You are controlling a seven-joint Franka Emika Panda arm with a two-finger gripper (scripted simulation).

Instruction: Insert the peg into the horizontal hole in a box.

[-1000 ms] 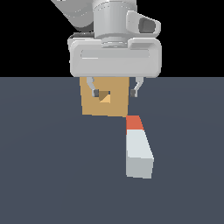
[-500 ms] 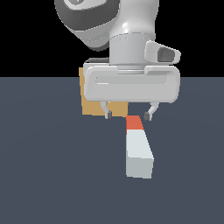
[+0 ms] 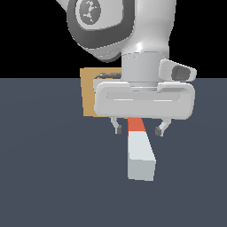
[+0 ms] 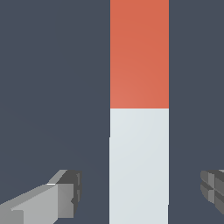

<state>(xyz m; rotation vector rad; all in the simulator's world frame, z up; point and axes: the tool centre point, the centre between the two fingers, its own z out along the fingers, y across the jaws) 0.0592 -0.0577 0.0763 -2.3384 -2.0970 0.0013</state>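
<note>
We see the long square-sectioned peg (image 3: 140,153), pale grey-white along about half its length and red-orange along the other half, lying flat on the dark slate-blue counter (image 3: 48,177). Its pale end face points toward the near side of the exterior view and its red-orange end points toward the far side, where it runs past the arm's hand. In the wrist view the peg (image 4: 139,131) shows as a straight bar, the colour changing in a clean line across its width.

Behind the hand, toward the exterior view's left and farther away, we see the tan, flat-faced box (image 3: 90,93). Only its left part shows; the rest of its face is covered by the arm, so we cannot see the hole.

The white and grey Panda arm (image 3: 119,31) reaches down from above with its wrist pointing straight at the counter. The gripper (image 3: 139,129) hangs over the pale part of the peg, with its dark-tipped fingers (image 3: 118,128) spread apart, one on either side of the bar. In the wrist view the fingers (image 4: 65,192) stand clear of the peg's sides, with counter visible between each one and the bar, so nothing is clamped.
</note>
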